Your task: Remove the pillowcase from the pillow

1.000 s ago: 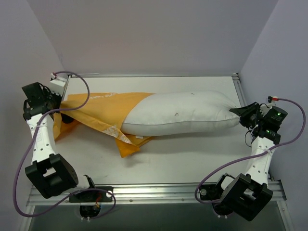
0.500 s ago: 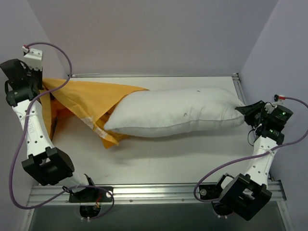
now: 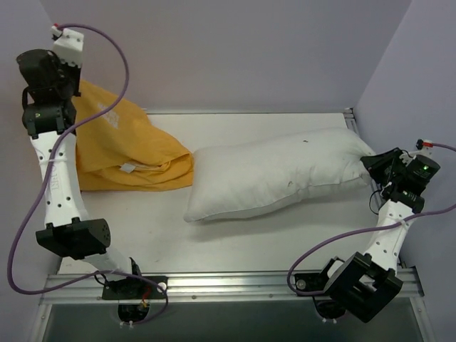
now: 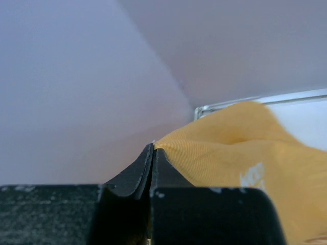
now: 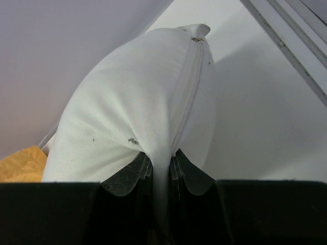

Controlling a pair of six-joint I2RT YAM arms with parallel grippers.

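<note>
The orange-yellow pillowcase (image 3: 132,149) hangs from my raised left gripper (image 3: 71,96) at the far left and bunches on the table below it. That gripper (image 4: 153,148) is shut on an edge of the pillowcase (image 4: 235,153). The white pillow (image 3: 278,174) lies bare across the middle and right of the table, its left end right beside the bunched fabric. My right gripper (image 3: 370,162) is at the pillow's right end. In the right wrist view this gripper (image 5: 161,161) is shut on a pinched fold of the pillow (image 5: 133,102) beside its seam.
Purple walls close in the table at the back and on both sides, and the left arm is close to the left wall. A metal rail (image 3: 235,285) runs along the front edge and another rail (image 3: 352,122) along the right edge.
My left gripper rose and swung to the back left with the pillowcase, which slid off the pillow. The pillow shifted right and tilted. My right gripper moved slightly right, still holding the pillow.
</note>
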